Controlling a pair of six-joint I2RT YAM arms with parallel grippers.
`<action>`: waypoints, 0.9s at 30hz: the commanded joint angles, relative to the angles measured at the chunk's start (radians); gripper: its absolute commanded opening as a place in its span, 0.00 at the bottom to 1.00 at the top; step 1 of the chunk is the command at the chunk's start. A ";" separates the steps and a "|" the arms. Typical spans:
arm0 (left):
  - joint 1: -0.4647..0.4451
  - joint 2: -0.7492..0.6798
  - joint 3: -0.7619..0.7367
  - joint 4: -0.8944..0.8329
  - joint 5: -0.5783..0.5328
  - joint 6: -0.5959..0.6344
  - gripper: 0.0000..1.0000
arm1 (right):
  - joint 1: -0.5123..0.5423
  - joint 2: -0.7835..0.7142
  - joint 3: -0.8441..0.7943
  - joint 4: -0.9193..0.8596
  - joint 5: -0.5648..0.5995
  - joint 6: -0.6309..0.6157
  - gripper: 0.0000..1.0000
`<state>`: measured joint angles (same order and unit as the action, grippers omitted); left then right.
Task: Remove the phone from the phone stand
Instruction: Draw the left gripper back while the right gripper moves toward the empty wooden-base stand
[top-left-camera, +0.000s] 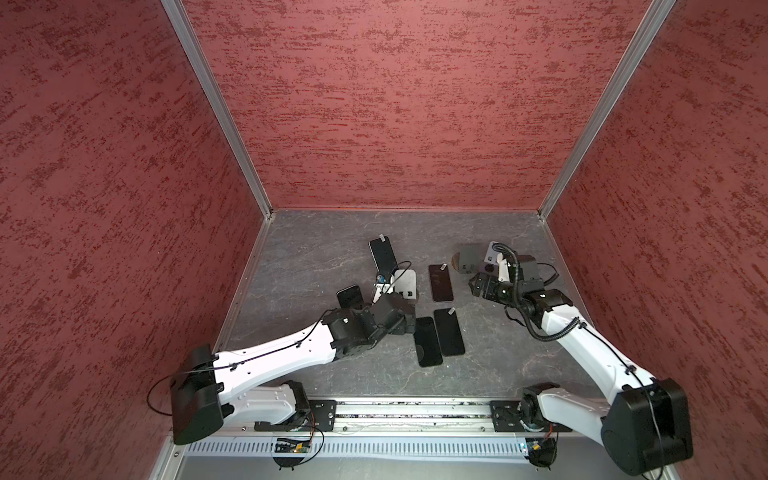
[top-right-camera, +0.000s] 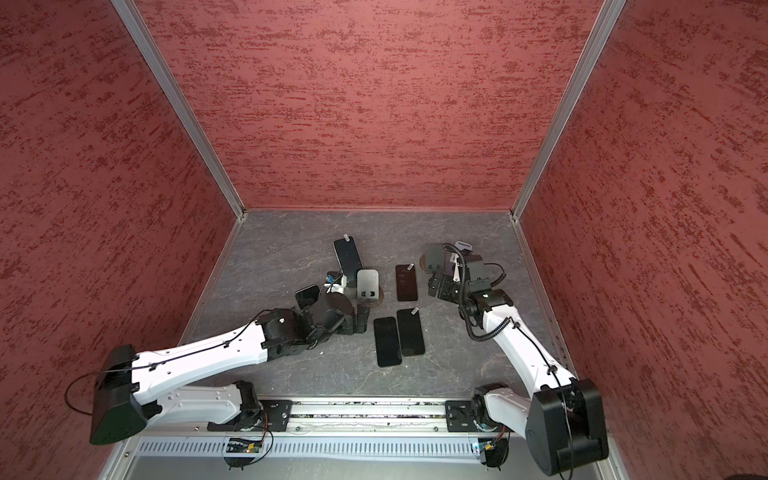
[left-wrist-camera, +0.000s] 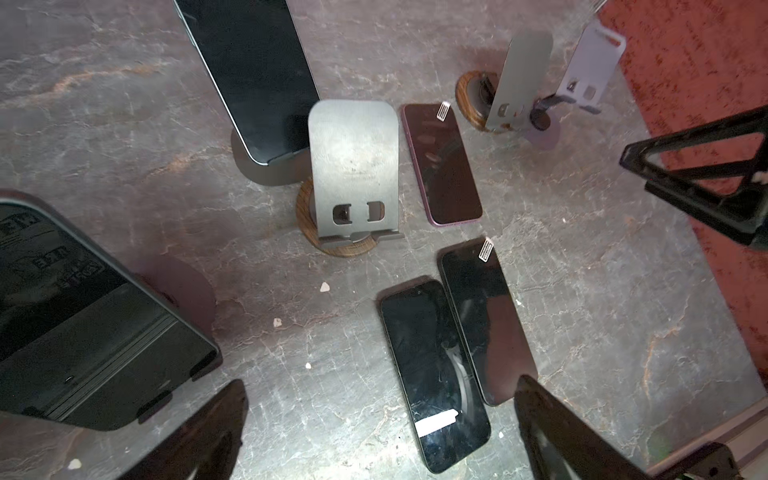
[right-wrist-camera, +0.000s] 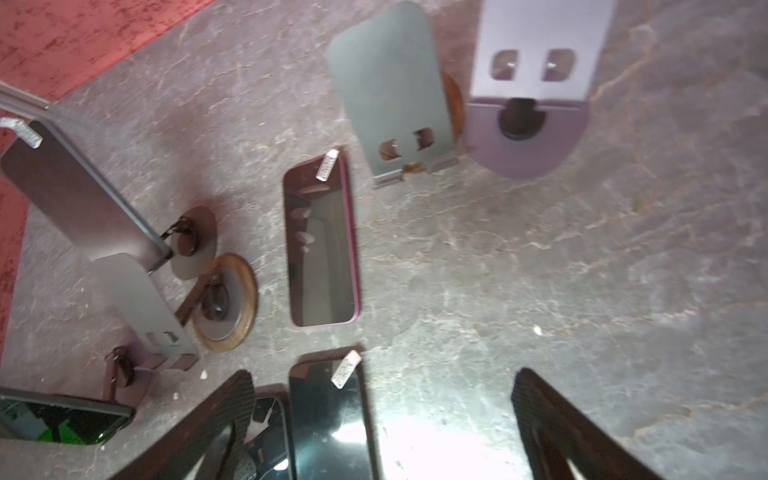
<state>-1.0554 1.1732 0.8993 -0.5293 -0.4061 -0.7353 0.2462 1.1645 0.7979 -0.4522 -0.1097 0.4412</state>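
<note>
1. The left gripper (left-wrist-camera: 380, 384) has its fingers spread wide and holds nothing. It hangs low over the table (top-left-camera: 316, 249), just beside a black phone (top-left-camera: 427, 341).
2. The right gripper (right-wrist-camera: 382, 376) is spread wide too and holds nothing. It hangs on the right, near a grey stand (right-wrist-camera: 390, 83) and a lilac stand (right-wrist-camera: 540, 50). Both of these stands are bare.
3. Two phones lean on stands. The back phone (top-left-camera: 382, 254) stands tall at the far side. The left phone (top-left-camera: 350, 296) leans near the left gripper.
4. A wood stand (top-left-camera: 405, 283) in the middle is bare.
5. Three phones lie flat with screens up. They are the black phone, a second black phone (top-left-camera: 449, 332) touching its side, and a purple phone (top-left-camera: 440, 283). The purple phone lies between the wood stand and the grey stand.
</note>
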 joint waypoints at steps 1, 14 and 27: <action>0.007 -0.084 -0.018 0.006 -0.025 0.042 1.00 | 0.069 0.037 0.059 -0.020 0.067 0.043 0.99; 0.094 -0.325 -0.122 -0.065 -0.025 0.045 1.00 | 0.341 0.322 0.307 -0.002 0.143 0.053 0.99; 0.103 -0.437 -0.187 -0.138 -0.046 0.006 1.00 | 0.499 0.605 0.570 -0.078 0.277 0.067 0.99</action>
<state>-0.9588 0.7555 0.7177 -0.6300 -0.4286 -0.7158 0.7345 1.7473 1.3239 -0.4946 0.0917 0.4835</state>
